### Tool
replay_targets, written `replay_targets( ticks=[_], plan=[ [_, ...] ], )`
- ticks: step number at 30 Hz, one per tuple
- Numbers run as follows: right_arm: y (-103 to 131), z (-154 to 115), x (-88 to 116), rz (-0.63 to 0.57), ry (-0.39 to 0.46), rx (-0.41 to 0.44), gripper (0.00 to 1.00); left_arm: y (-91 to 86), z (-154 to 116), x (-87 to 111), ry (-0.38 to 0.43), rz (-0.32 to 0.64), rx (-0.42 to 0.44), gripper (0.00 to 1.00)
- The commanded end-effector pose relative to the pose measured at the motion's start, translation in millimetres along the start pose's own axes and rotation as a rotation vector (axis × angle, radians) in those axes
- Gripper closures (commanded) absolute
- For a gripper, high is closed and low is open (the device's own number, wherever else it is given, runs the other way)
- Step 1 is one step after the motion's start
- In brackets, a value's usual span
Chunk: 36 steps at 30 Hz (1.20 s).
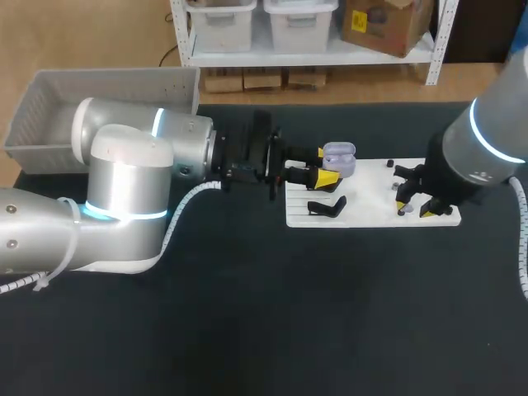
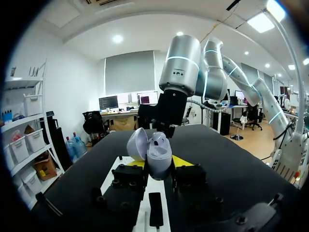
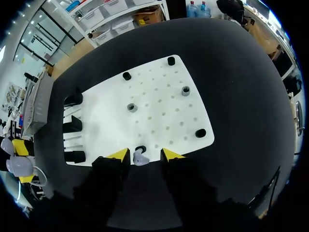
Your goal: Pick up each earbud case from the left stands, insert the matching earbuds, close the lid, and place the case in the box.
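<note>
My left gripper (image 1: 325, 165) is shut on a lavender earbud case (image 1: 340, 158), which it holds above the left end of the white board (image 1: 371, 216) with the lid open. In the left wrist view the case (image 2: 158, 153) sits between the yellow fingertips (image 2: 182, 161), its lid (image 2: 137, 144) tipped back. My right gripper (image 1: 414, 203) hangs over the board's right end. In its wrist view a small lavender earbud (image 3: 140, 157) stands on a black holder between the tips of this gripper (image 3: 145, 154). The jaws stand open, with a gap on each side of the earbud.
Black case stands (image 3: 72, 123) line the board's left edge, one of them (image 1: 327, 206) just below the held case. Black and grey pegs (image 3: 186, 90) dot the board (image 3: 159, 116). A grey bin (image 1: 49, 107) sits at the table's far left corner.
</note>
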State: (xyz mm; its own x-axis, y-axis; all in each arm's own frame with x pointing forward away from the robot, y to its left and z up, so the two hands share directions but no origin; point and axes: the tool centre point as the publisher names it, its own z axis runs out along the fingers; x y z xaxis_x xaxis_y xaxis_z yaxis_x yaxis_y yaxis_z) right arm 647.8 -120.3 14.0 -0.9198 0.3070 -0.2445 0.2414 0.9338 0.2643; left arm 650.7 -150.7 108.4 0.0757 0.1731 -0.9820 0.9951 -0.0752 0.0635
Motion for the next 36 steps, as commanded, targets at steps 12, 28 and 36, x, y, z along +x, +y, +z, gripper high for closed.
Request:
replay_targets(
  ticks=[12,28,36],
  plan=[
    [2,4,-1,-0.008,0.004,0.002,1.0,0.3,0,0.0,0.001,0.0,0.0,1.0],
    [17,-53,5,-0.014,-0.025,0.0,1.0,0.3,0,0.0,0.001,0.0,0.0,1.0],
    [44,-98,8,-0.095,0.03,0.071,1.0,0.3,0,0.0,0.001,0.0,0.0,1.0]
  ],
)
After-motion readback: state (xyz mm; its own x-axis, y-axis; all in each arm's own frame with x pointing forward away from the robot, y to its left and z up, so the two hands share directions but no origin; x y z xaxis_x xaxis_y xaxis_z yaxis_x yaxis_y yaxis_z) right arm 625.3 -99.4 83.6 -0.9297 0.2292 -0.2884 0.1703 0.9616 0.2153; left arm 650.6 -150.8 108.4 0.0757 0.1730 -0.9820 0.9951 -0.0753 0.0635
